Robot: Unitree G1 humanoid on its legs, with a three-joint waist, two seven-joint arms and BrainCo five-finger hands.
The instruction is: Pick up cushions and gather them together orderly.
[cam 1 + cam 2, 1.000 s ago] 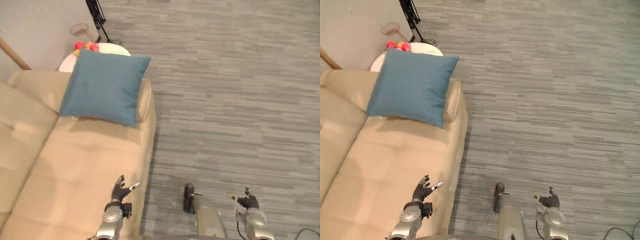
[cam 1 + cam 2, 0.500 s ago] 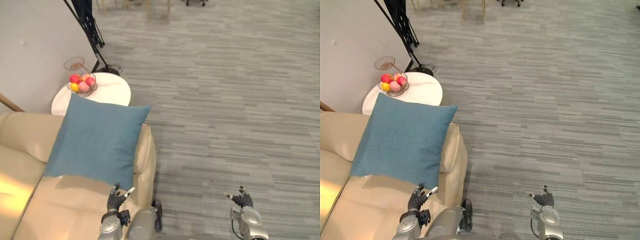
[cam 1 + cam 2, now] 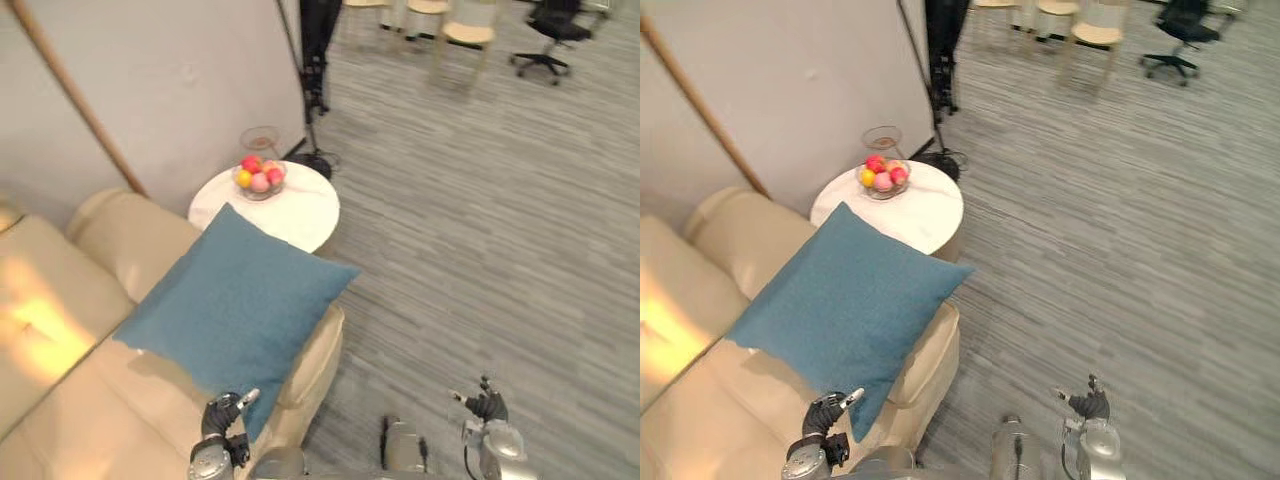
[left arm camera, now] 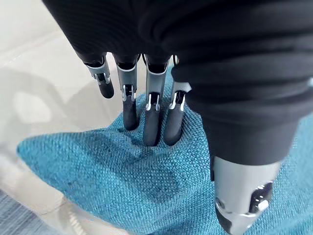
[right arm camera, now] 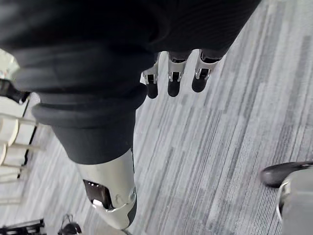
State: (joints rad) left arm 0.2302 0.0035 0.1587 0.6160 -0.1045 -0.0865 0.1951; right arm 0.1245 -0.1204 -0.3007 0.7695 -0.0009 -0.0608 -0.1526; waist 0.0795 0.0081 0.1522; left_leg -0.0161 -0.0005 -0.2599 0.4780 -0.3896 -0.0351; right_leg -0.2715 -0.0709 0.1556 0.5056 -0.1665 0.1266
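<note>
A teal blue cushion (image 3: 235,305) leans on the armrest of the beige sofa (image 3: 70,290), one corner pointing down toward me. My left hand (image 3: 221,424) is at that lower corner. In the left wrist view its fingers (image 4: 146,117) hang straight and relaxed right over the cushion's fabric (image 4: 112,181), and I cannot tell whether they touch it. My right hand (image 3: 488,412) hovers over the grey floor to the right, well away from the sofa. Its fingers (image 5: 168,81) are relaxed and hold nothing.
A round white side table (image 3: 305,210) stands just beyond the armrest, with a wire bowl of coloured fruit (image 3: 259,177) on it. A wall, a slanting wooden pole (image 3: 70,95) and a black stand (image 3: 318,60) lie behind. Chairs (image 3: 465,30) stand far back on the grey carpet.
The camera has swung up and turned, so the whole scene has shifted. My left hand now sits at the cushion's lower corner rather than over the bare seat. The right hand stays low over the floor.
</note>
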